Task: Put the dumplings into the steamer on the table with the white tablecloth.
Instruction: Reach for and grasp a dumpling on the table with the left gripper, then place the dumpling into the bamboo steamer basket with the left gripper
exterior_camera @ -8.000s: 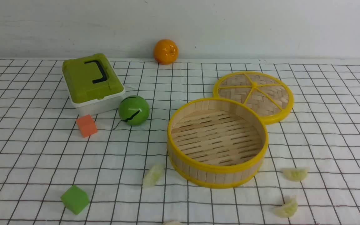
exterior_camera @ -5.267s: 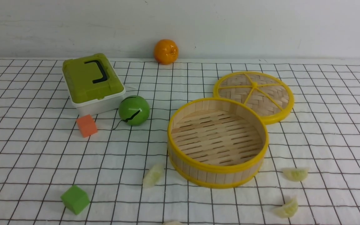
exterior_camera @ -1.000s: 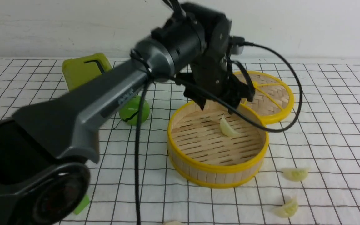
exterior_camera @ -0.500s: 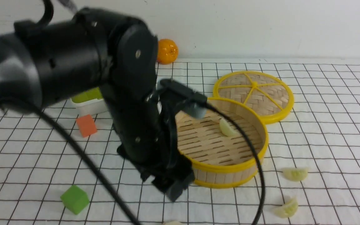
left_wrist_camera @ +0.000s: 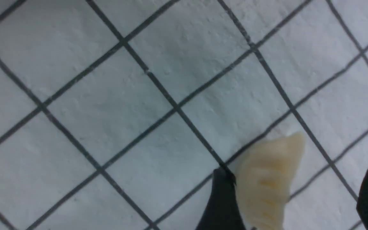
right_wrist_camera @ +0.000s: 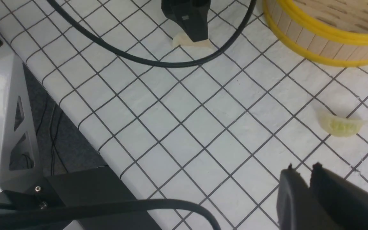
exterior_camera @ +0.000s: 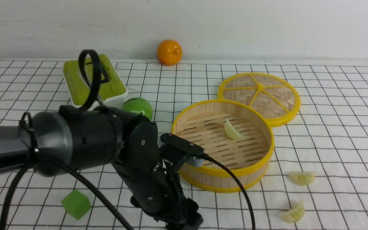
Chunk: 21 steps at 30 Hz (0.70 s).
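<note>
Low at the front view's centre, my left gripper [left_wrist_camera: 299, 195] straddles a dumpling [left_wrist_camera: 264, 185] on the tablecloth [left_wrist_camera: 107, 105], jaws apart, so I can pinch it for the steamer [exterior_camera: 222, 179].

Open cloth [left_wrist_camera: 113, 105] (steamer [exterior_camera: 217, 180] seemingly apart).

Steamer [exterior_camera: 222, 174] stood on desk [exterior_camera: 340, 127]. First dumpling [exterior_camera: 233, 130] lay on its slatted floor, toward 1 o'clock. Lid [exterior_camera: 260, 95] lay flat just beside steamer at 1 o'clock. Second dumpling [exterior_camera: 302, 177] sat on desk at steamer's 4 o'clock, third dumpling [exterior_camera: 294, 213] at 5 o'clock, both apart from basket. Left arm [exterior_camera: 85, 143] stretched across from 9 o'clock, wrist bent down at steamer's 7 o'clock; jaws cut off by frame's lower edge. Green cube [exterior_camera: 76, 203] at 8 o'clock.
</note>
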### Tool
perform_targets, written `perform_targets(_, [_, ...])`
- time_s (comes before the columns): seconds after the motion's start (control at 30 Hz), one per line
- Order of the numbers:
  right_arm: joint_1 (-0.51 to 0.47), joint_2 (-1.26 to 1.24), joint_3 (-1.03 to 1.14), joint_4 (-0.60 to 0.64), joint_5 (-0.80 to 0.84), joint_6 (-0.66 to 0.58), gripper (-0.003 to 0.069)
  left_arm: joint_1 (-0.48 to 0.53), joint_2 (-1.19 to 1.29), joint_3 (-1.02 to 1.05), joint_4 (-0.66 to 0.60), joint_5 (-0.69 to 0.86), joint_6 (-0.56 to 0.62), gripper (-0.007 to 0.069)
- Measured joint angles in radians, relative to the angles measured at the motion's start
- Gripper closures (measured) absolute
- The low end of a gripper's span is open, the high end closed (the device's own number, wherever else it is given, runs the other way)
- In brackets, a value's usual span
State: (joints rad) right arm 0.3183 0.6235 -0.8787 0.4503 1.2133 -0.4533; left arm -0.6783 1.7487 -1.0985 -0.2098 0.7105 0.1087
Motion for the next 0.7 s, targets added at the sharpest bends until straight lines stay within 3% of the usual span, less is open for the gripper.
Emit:
perform_targets(0.13, [0.000, 0.000, 0.000, 0.000, 0.010, 0.000, 0.0571, 0.000, 0.060, 0.000, 0.000, -0.010, 0.000, 0.0169])
perform_targets(0.2, [0.000, 0.000, 0.000, 0.000, 0.028, 0.000, 0.0568, 0.000, 0.094, -0.001, -0.004, -0.014, 0.001, 0.0298])
perform_targets(0.3, [0.000, 0.000, 0.000, 0.000, 0.039, 0.000, 0.0566, 0.000, 0.096, -0.006, 0.001, -0.016, 0.001, 0.0432])
perform_targets(0.47, [0.000, 0.000, 0.000, -0.001, 0.045, 0.000, 0.0566, 0.000, 0.061, -0.097, -0.008, 0.091, -0.020, 0.0430])
perform_targets(0.7, [0.000, 0.000, 0.000, -0.016, 0.030, 0.000, 0.0566, 0.029, 0.074, -0.517, -0.007, 0.167, -0.160, 0.0430])
